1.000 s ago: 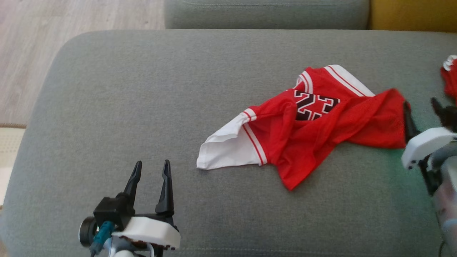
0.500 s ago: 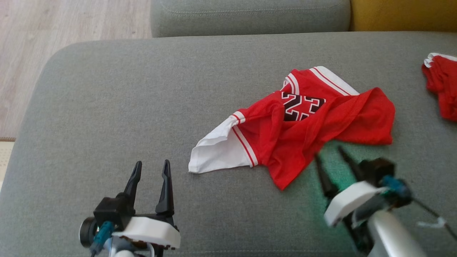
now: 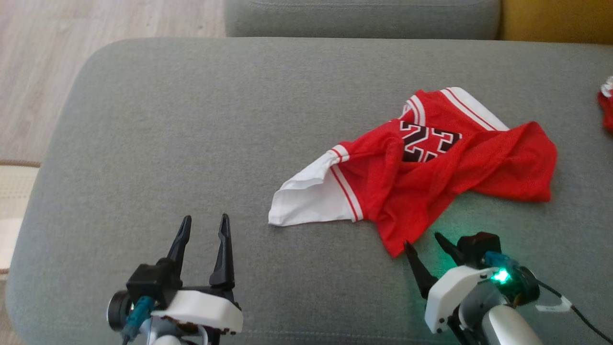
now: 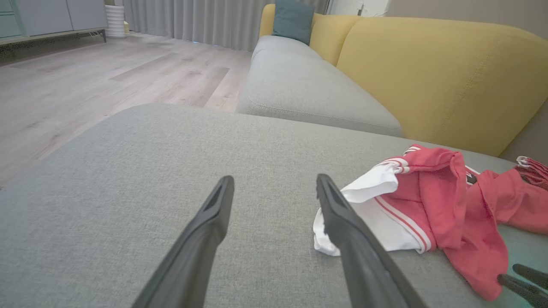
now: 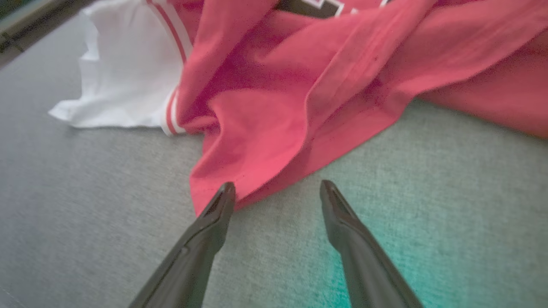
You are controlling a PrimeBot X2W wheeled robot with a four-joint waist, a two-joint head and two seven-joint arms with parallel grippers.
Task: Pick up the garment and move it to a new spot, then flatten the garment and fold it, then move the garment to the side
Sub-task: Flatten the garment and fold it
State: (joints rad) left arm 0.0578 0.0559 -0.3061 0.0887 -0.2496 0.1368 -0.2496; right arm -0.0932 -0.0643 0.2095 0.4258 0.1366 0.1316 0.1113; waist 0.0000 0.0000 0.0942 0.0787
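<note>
Pale wood floor (image 3: pixel 72 72) is showing at the far left, beyond the grey cushion (image 3: pixel 191 120) that is spreading across most of the head view. The left claw (image 3: pixel 205 218) is sitting at the near left over bare cushion, its two fingers standing apart and gripping nothing. The jersey (image 3: pixel 455 177) is lying to its right and a little farther off, well apart from it. In the left wrist view the white flap (image 4: pixel 370 186) is showing just past the right finger.

The jersey is resting crumpled on the right half of the cushion. Its white flap is pointing left and near, edged by red and white stripes. The red body is bunching in folds toward the right, and a black number 23 (image 3: pixel 428 143) is peeking out between folds on the far side. A red corner (image 3: pixel 397 242) is pointing toward the near edge.

The right claw (image 3: pixel 422 239) is hovering at the near right, just on the near side of that corner. It is released and empty, with its fingers pointing far and slightly left. In the right wrist view its left fingertip (image 5: pixel 224 192) is lying at the very tip of the red corner, while the right finger is over bare cushion. Whether the tip is touching the cloth cannot be told. A green light (image 3: pixel 501 275) is glowing on the wrist and tinting the cushion beside it.

At the right edge, a second red cloth (image 3: pixel 607 108) is lying apart from the jersey, with a yellow backrest (image 3: pixel 555 19) showing at the far right.
</note>
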